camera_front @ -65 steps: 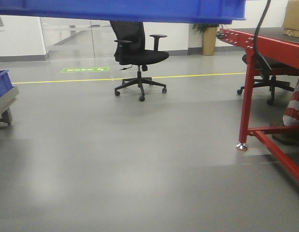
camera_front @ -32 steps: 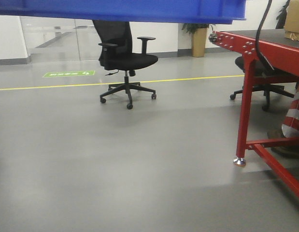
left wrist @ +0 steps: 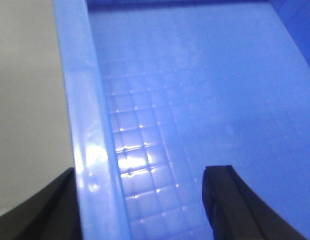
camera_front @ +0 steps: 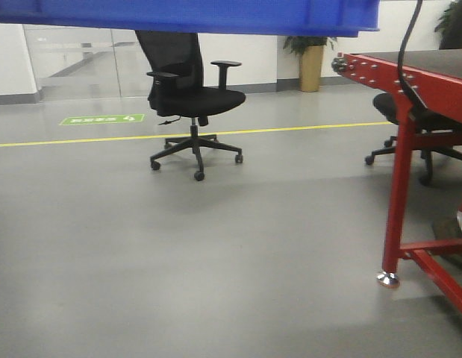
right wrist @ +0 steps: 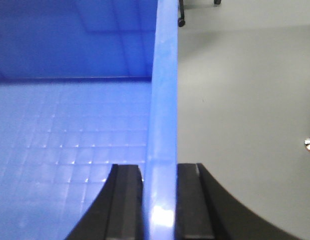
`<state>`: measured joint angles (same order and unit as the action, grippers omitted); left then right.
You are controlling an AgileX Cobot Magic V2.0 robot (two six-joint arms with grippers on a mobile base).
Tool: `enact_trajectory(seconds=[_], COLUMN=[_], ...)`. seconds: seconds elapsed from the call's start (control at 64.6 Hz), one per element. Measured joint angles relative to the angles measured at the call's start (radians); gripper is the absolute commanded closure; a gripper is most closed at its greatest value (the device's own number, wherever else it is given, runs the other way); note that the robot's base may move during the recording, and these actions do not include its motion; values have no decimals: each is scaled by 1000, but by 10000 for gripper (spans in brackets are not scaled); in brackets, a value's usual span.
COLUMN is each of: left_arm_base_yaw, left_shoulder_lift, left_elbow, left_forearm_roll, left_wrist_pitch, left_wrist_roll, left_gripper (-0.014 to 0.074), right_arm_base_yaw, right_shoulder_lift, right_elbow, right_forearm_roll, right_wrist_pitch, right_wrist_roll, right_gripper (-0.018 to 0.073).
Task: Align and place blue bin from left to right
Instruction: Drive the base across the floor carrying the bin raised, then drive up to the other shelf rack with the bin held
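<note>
the large bright blue plastic bin (camera_front: 186,16) is held clear of the grey floor (camera_front: 216,283), its underside running along the top edge of the front view. beyond it stand a black swivel office chair (camera_front: 192,97) and, to the right, a red metal conveyor frame (camera_front: 401,186). the right gripper (right wrist: 160,172) is clamped on the bin's right wall rim, one finger on each side. the left gripper (left wrist: 144,175) straddles the left rim with its fingers spread (whether the inner one presses the wall, i cannot tell).

blue bin (camera_front: 186,15): top cropped | red table (camera_front: 410,74): right cropped | floor sign (camera_front: 102,118): maybe illegible
</note>
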<state>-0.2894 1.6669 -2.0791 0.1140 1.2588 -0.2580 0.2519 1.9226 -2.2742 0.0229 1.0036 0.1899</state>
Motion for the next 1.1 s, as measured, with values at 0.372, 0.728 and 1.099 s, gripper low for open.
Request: enact_trajectory(seconds=[0.372, 0.728, 1.099], left_arm_base_yaw=[0, 0, 0], left_shoulder_lift=[0, 0, 0], left_elbow=[0, 0, 0], left_forearm_roll=[4, 4, 7], left_wrist_pitch=[0, -2, -2], left_wrist_roll=[0, 0, 0], left_gripper=[707, 707, 707], right_arm_base_yaw=[0, 0, 0], right_shoulder_lift=[0, 0, 0], right_elbow=[0, 0, 0], right_forearm_roll=[0, 0, 2], right_wrist_pitch=[0, -4, -5], right_wrist_roll=[0, 0, 0], right_gripper=[711, 711, 711])
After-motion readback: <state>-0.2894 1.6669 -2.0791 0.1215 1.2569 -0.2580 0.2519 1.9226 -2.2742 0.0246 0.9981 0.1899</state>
